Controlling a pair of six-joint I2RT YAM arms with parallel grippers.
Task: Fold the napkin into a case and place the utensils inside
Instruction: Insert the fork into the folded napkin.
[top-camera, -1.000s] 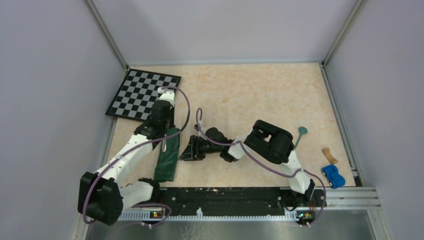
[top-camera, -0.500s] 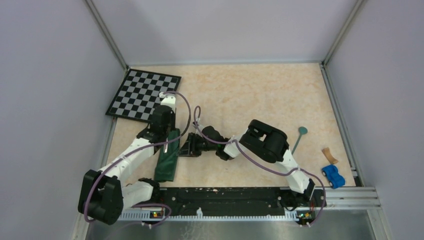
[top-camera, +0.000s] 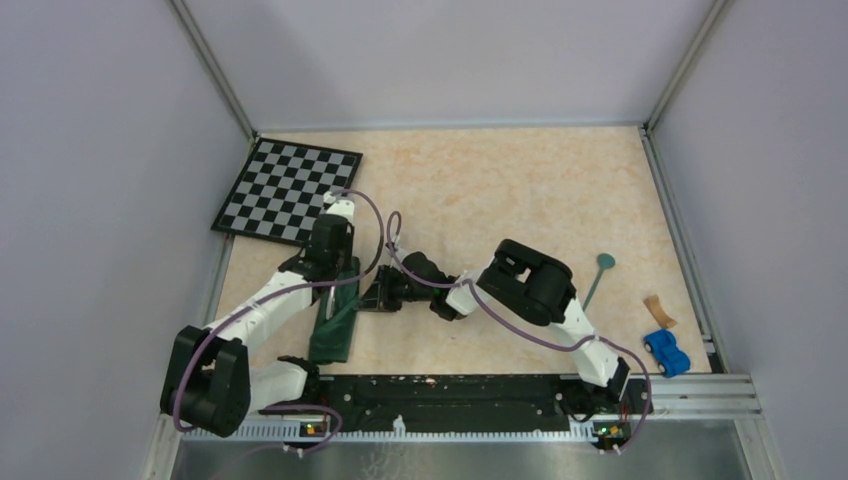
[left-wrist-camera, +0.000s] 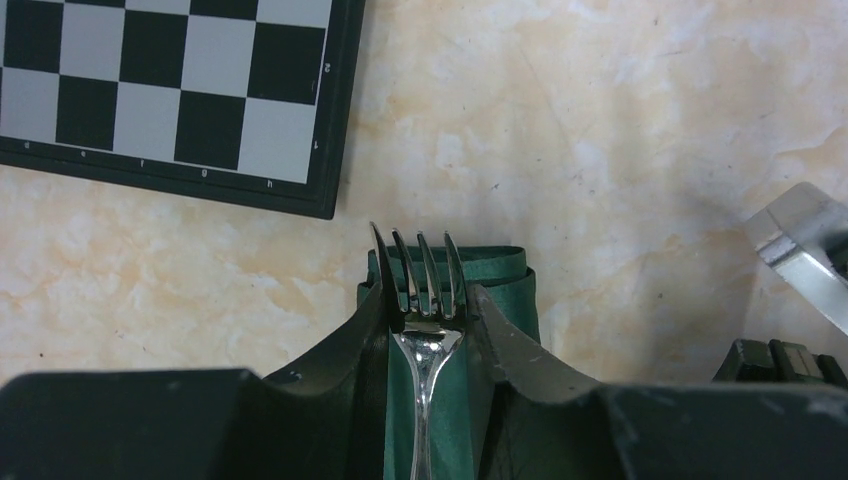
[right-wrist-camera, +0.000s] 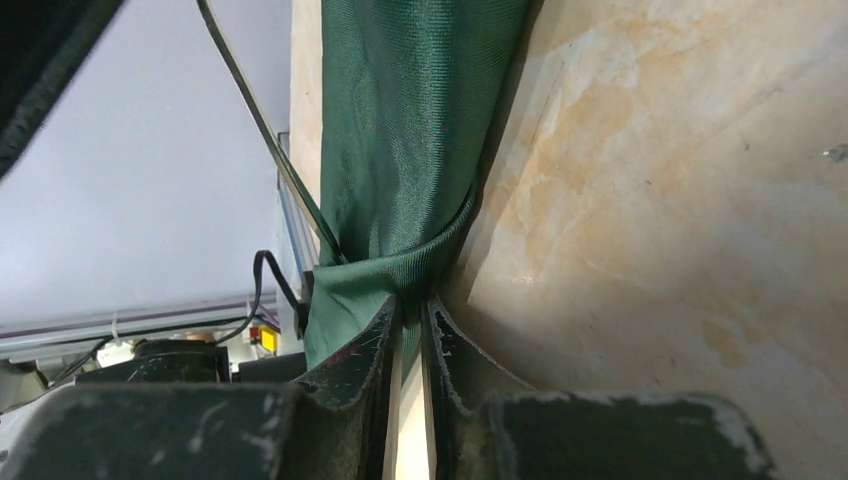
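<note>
Grip: left gripper (left-wrist-camera: 429, 302) clamps fork (left-wrist-camera: 424, 278) | right gripper (right-wrist-camera: 412, 318) pinches case (right-wrist-camera: 410, 130) edge

Black-and-white checkered board (top-camera: 288, 190) far left, blue toy car (top-camera: 666, 352) near right, tan wooden piece (top-camera: 656, 309) just beyond it

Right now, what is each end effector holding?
Left end effector: closed on the fork.
Right end effector: closed on the folded napkin edge.
</note>
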